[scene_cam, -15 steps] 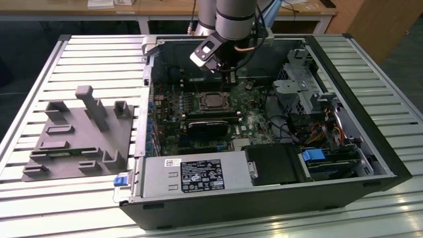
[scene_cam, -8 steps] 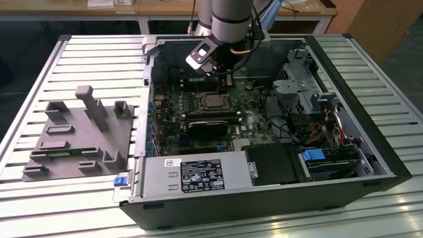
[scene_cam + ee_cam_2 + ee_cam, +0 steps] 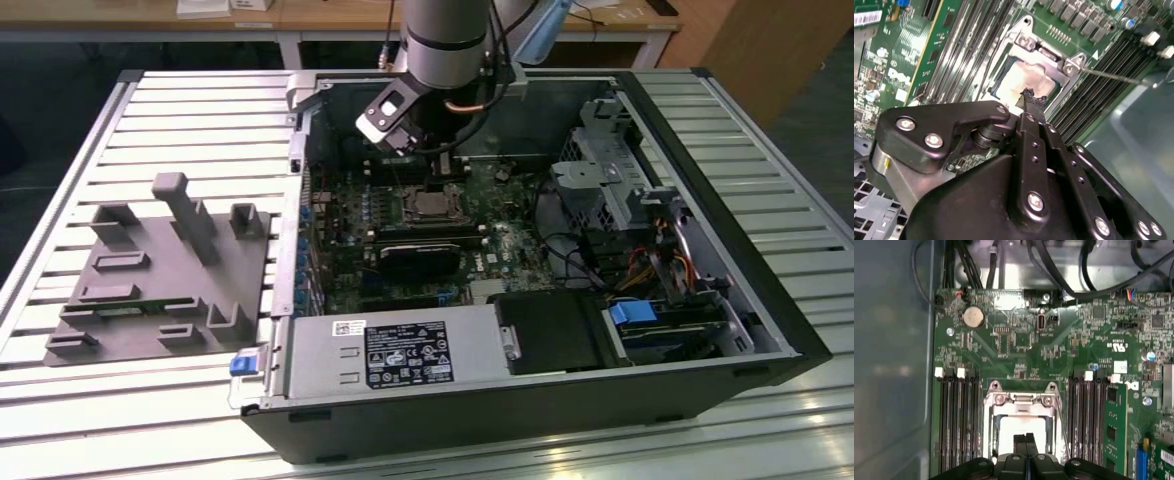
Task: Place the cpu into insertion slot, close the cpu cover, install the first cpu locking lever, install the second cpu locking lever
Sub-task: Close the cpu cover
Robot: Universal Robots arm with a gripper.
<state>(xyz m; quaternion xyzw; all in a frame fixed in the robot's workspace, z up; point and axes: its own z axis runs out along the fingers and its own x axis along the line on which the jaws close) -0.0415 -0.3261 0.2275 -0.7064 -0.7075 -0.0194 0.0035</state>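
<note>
Two slim black fingers point(image 3: 1020, 441) of the gripper point(image 3: 1026, 440) are pressed flat together, holding nothing, and hang directly over the cpu point(image 3: 1021, 426). Its dull silvery top shows through the window of the cpu cover point(image 3: 1021, 399), a thin shiny metal frame lying flat on the insertion slot point(image 3: 408, 206) between rows of long black memory slots point(image 3: 956, 425). A thin steel locking lever point(image 3: 1114, 76) juts sideways from the socket corner, apparently unlatched, pointing away from the gripper.

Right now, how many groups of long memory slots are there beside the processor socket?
2: one group on one side of the socket, the other group opposite it. More may be hidden.
</note>
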